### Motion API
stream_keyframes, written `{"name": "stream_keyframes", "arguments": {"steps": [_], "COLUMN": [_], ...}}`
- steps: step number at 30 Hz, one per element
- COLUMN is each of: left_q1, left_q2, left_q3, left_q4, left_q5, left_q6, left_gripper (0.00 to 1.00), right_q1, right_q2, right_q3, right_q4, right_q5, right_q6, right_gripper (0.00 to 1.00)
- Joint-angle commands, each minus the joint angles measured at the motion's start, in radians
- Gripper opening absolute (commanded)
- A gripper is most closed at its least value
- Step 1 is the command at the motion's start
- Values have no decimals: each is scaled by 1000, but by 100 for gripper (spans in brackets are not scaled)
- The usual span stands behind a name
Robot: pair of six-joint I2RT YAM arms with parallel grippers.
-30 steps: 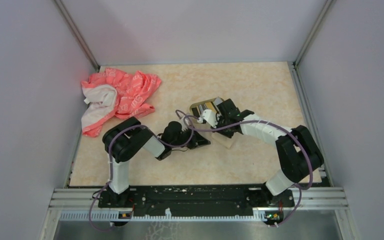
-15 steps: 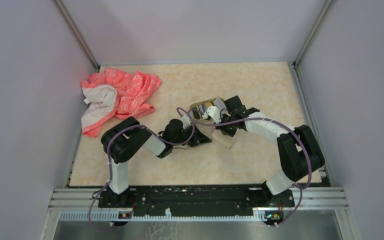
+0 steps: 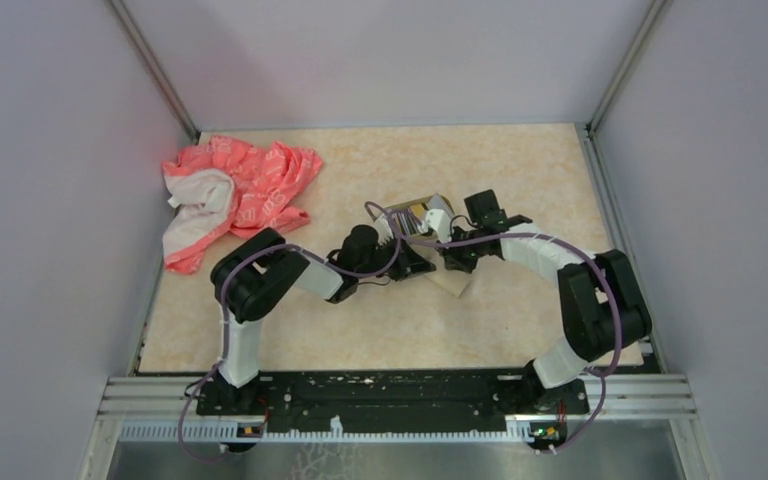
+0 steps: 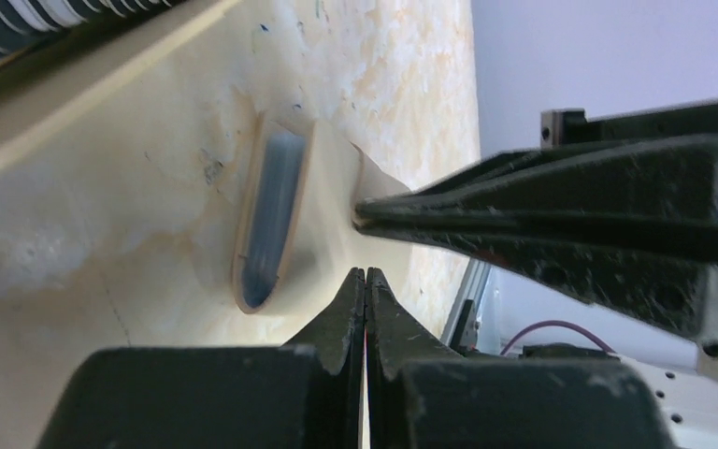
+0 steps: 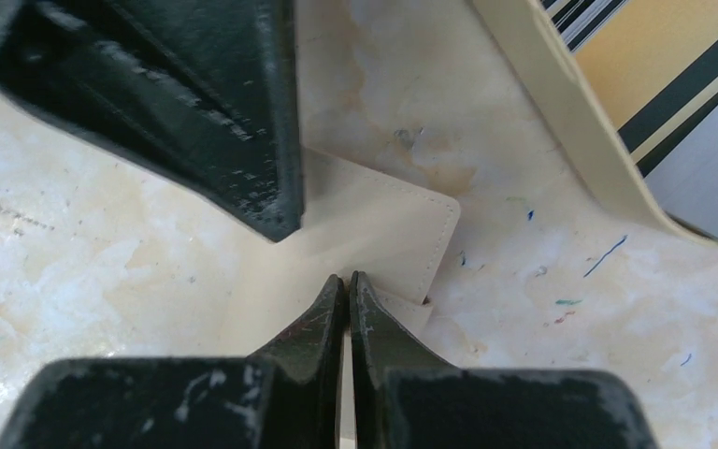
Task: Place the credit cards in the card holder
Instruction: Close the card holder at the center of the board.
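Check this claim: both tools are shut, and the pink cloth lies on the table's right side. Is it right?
No. The cloth lies on the table's left side, as the top view shows. The left tool and right tool are indeed shut.

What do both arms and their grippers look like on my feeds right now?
Both the left arm and right arm alternate bulky black joints with white links, and a purple cable loops along each. The left gripper and right gripper have black, wedge-shaped fingers tapering to thin tips, scuffed with pale wear marks.
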Motion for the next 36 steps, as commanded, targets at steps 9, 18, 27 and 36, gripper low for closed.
{"name": "stream_keyframes", "arguments": {"steps": [9, 18, 27, 36], "left_q1": [-35, -37, -36, 120], "left_q2": [66, 2, -259, -3], "left_q3": [166, 121, -108, -231], "left_q4": [-266, -247, 65, 855], "left_q5": [-115, -148, -143, 241], "left_q6": [90, 200, 491, 411], "left_gripper": [0, 0, 9, 91], "right_q1": [-27, -50, -89, -131], "right_q2": [-36, -213, -349, -369], "right_q3": [-90, -2, 75, 34], "right_q4": [-358, -360, -449, -422], "right_q5": [-71, -215, -349, -337], "right_q6": [1, -30, -192, -305], "right_gripper": [10, 48, 60, 66]}}
